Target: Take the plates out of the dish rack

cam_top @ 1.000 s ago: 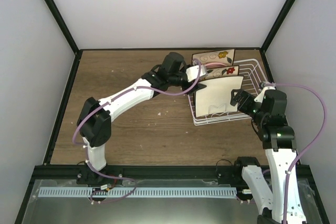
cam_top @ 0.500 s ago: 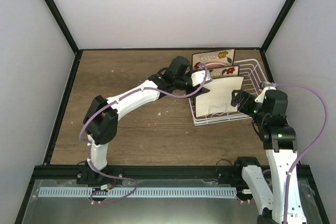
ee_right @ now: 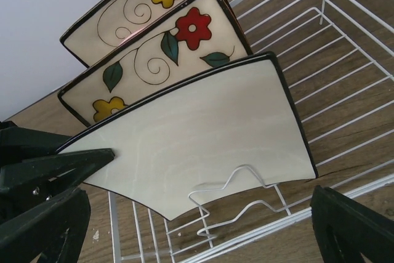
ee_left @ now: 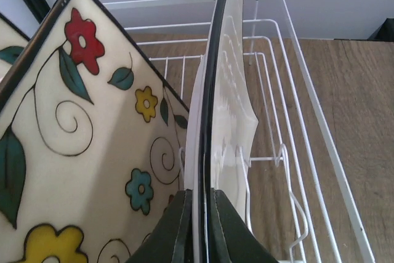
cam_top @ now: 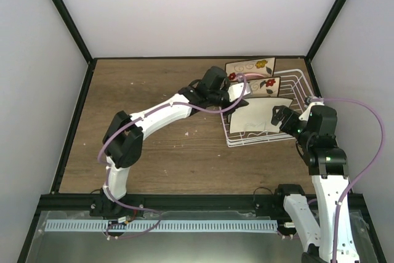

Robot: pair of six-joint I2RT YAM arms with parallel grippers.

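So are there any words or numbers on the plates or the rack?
None: no word, number, label or sign can be read in any view.
The flowered plates carry only painted flowers, leaves and swirls.
The plain plate is bare.
The rack is bare white wire with no writing on it.

A smooth, glossy glaze is seen on the plain cream square ceramic plate with a dark rim (ee_right: pixel 203 133), and soft reflections are carried on its face. The same shiny glaze is shown by the cream square plates painted with flowers (ee_right: pixel 154 60). The white wire dish rack (ee_left: pixel 172 0) looks smoothly coated. Matt, grained wood is shown by the brown desk (cam_top: pixel 141 84). Matt black plastic is seen on the left pincer (ee_left: pixel 198 217).
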